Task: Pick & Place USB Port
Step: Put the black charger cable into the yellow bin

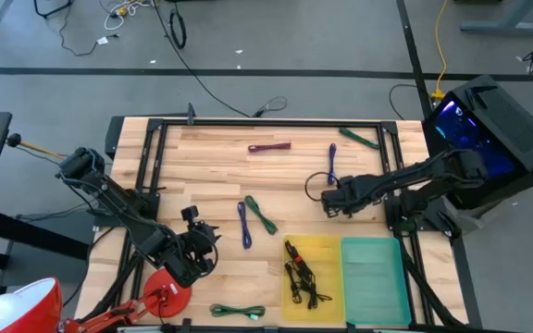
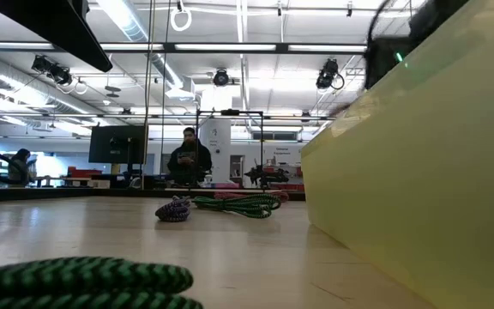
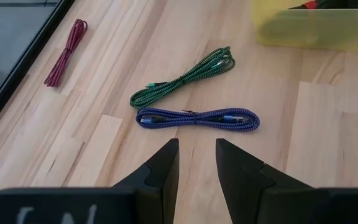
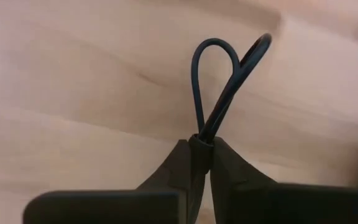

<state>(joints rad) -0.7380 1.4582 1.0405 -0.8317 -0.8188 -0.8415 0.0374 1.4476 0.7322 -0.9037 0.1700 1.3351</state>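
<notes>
My right gripper point(image 1: 329, 200) is over the middle of the table, right of centre, shut on a thin black cable point(image 1: 315, 189). The right wrist view shows that cable's loops point(image 4: 217, 62) sticking out past the fingertips. My left gripper point(image 1: 209, 237) waits open near the table's near left part. In its wrist view it point(image 3: 196, 163) points at a coiled blue cable point(image 3: 197, 118) and a green cable point(image 3: 185, 78), both lying flat on the wood. A yellow bin point(image 1: 325, 248) near the near edge holds more black cables point(image 1: 302, 276). My right gripper pinches the black cable between its two fingers where several strands run together point(image 4: 201, 140). Two narrow loops point(image 4: 211, 50) stand out beyond the fingertips. Whether the loops rest on the table, I cannot tell.
A green bin point(image 1: 374, 277) stands right of the yellow one. A maroon cable point(image 1: 269, 146), a blue cable point(image 1: 331, 162) and a green cable point(image 1: 359, 137) lie toward the far edge; another green cable point(image 1: 237, 312) lies at the near edge. A person point(image 2: 189, 160) stands beyond the table.
</notes>
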